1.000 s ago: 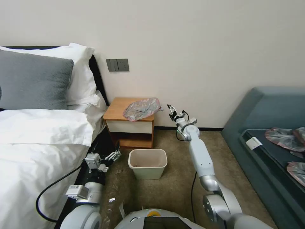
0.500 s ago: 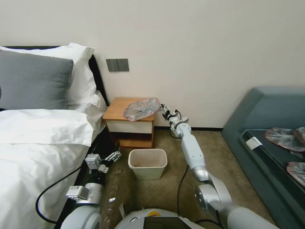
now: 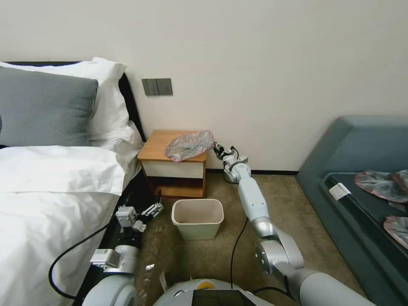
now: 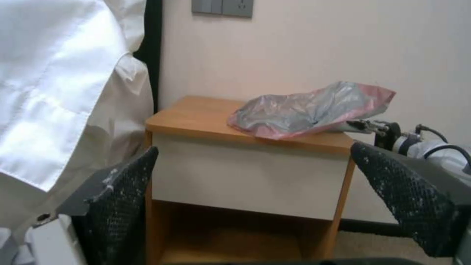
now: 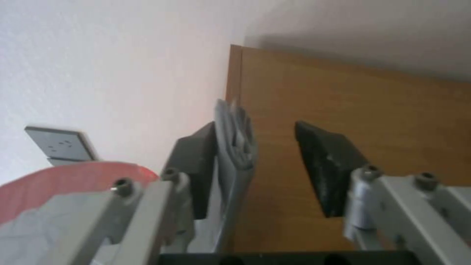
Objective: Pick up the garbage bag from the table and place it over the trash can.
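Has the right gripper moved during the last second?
Yes: the right gripper moved left toward the light-brown wooden nightstand, reaching the wrinkled silvery-grey plastic garbage bag.

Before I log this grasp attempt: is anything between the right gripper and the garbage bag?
Nothing visible. The right gripper is closing on the garbage bag on the table's right edge, a fold of film already between its fingers.
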You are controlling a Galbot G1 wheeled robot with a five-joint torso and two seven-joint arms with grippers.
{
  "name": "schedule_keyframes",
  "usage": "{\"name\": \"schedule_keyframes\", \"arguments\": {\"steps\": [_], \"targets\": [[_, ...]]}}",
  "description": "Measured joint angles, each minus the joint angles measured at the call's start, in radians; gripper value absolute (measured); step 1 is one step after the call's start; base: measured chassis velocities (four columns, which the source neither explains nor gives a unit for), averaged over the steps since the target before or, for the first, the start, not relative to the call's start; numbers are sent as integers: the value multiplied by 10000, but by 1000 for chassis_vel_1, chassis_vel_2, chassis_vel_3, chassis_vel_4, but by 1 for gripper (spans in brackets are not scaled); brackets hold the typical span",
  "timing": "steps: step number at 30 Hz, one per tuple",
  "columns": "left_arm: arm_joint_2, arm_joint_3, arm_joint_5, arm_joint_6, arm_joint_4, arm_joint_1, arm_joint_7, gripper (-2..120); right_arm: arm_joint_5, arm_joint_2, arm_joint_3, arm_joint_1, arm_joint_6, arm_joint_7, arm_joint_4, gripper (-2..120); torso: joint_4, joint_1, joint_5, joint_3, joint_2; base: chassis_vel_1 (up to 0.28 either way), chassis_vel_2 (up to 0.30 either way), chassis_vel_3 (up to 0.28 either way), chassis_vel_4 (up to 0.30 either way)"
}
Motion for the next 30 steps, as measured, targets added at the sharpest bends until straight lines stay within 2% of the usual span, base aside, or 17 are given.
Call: {"name": "schedule_keyframes", "arguments": {"steps": [1,5,6,9,12,14,18,19,23,27,30], "targets": [[0,0,0,0,0,0,0,100,0,0,0,0,0,0,0,39,0,0,0,0,0,0,0,0,0],[49,27,4,-9,44,-14,28,100,-66,-22,23,-98,-8,-8,125,21,0,0,1,0,0,0,0,0,0],[49,27,4,-9,44,-14,28,100,-66,-22,23,-98,-8,-8,125,21,0,0,1,0,0,0,0,0,0],[99,42,16,-25,74,-6,34,100,-159,-3,70,-277,-8,48,387,6,1,0,1,0,0,0,0,0,0],[138,51,17,-37,83,-3,36,100,-187,4,81,-535,-8,199,865,0,1,0,1,0,0,0,0,0,0],[161,65,16,-44,95,-8,37,100,-189,-5,72,-726,-8,332,1236,0,1,0,1,0,0,0,0,0,0],[216,171,15,-99,189,-105,37,100,-140,-130,-133,-1472,-8,888,2768,0,0,0,1,-1,0,0,0,0,0],[216,171,15,-99,189,-105,37,100,-140,-130,-133,-1472,-8,888,2768,0,0,0,1,-1,0,0,0,0,0],[294,291,6,-123,274,-234,38,100,-73,-360,-455,-2359,29,1605,4424,0,2,0,2,-1,0,0,0,0,0],[327,361,-4,-134,345,-353,37,100,-118,-534,-722,-2994,130,1900,5408,0,-1,0,2,-1,0,0,0,0,0],[369,435,0,-134,395,-458,48,100,-149,-740,-1017,-3942,253,2331,6774,0,-3,-1,1,-1,1,0,0,0,0]]}}
